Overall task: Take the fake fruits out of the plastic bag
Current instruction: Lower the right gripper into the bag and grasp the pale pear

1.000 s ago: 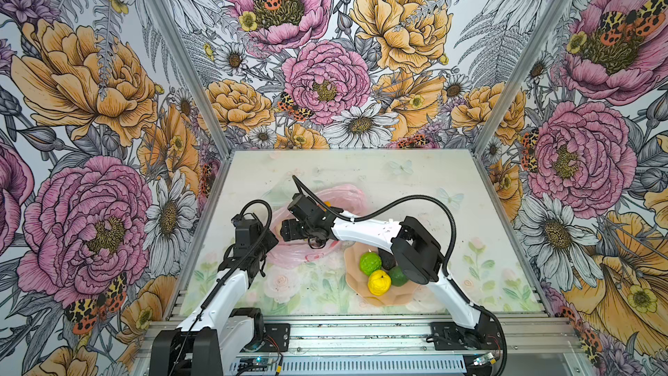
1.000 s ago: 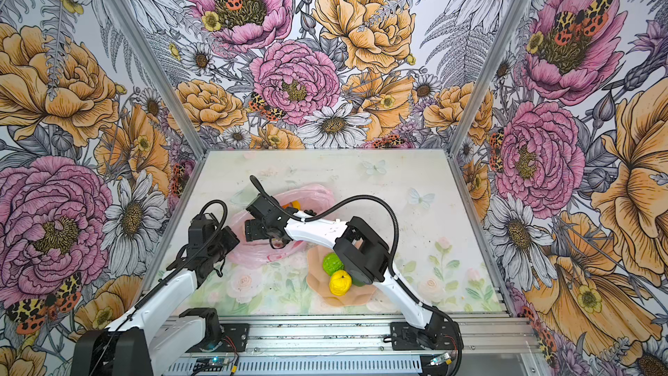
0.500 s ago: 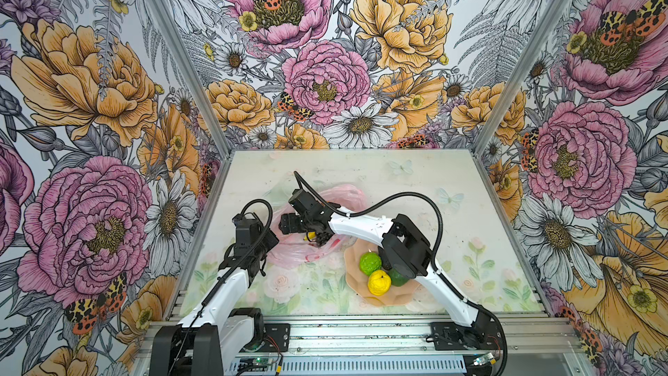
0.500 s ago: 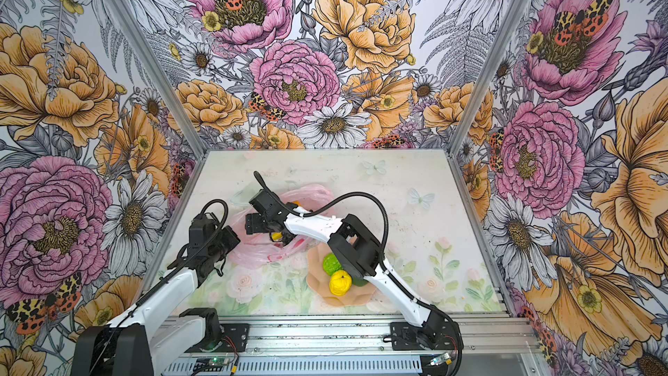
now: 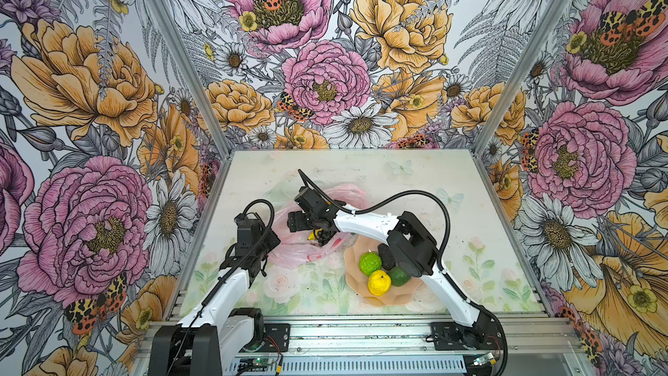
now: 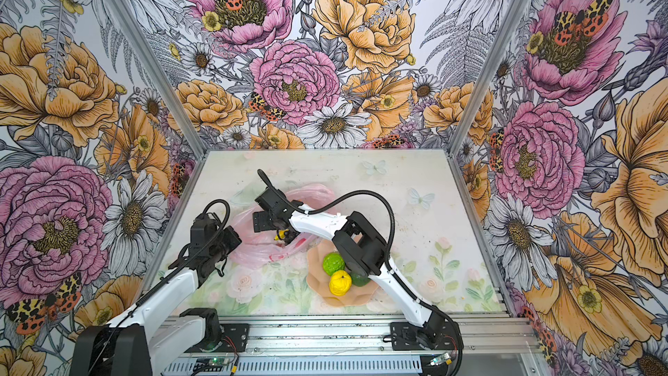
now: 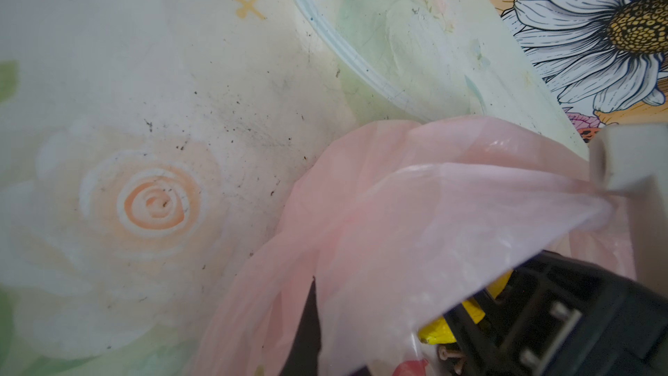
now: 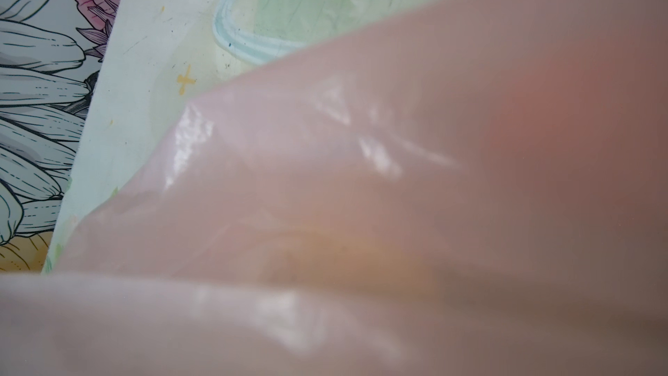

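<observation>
The pink plastic bag lies crumpled left of the middle. My left gripper is shut, pinching the bag's near-left edge; film drapes its fingers. My right gripper reaches down into the bag's mouth, with a yellow fake fruit against its fingers; whether they close on it is unclear. Pink film covers the right wrist view. On the peach plate sit a bumpy lime-green citrus, a yellow lemon, a dark green avocado and another dark fruit.
Floral walls close in the table on three sides, with a metal rail along the front. The right arm's elbow hangs over the plate's far right part. A pale ring print marks the table behind the bag.
The right gripper has dipped lower and a little farther back into the bag, and a yellow fruit now shows at its fingers. The left arm has held still with the bag edge.
</observation>
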Action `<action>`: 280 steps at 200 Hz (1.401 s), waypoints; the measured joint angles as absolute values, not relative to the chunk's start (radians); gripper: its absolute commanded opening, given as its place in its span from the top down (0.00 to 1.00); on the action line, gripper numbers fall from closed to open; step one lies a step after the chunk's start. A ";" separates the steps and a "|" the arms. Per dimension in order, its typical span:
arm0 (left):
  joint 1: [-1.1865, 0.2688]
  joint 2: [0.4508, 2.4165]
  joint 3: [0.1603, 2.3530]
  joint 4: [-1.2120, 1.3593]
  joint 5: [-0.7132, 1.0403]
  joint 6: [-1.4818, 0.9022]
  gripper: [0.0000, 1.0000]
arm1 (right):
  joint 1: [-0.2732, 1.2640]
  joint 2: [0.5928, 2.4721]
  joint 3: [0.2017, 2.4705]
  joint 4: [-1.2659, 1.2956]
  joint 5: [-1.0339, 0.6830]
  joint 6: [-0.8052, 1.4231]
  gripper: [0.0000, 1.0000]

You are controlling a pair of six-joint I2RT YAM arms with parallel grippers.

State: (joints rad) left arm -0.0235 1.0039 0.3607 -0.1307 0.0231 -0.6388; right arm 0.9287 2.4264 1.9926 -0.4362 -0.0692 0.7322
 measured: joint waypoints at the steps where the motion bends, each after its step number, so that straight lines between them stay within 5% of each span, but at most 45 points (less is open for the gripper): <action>1: -0.023 1.003 0.361 -0.131 0.023 -0.639 1.00 | 0.929 2.427 1.993 -0.436 -0.070 0.732 0.13; 64: -0.031 1.003 0.361 -0.131 0.020 -0.636 1.00 | 0.909 2.489 2.111 -0.475 -0.104 0.736 0.15; 164: -0.051 0.991 0.361 -0.123 0.020 -0.619 1.00 | 0.908 2.512 2.147 -0.537 -0.130 0.739 0.32; 280: -0.041 1.128 0.361 0.057 0.082 -0.549 1.00 | 0.938 2.257 1.892 -0.511 -0.130 0.704 0.33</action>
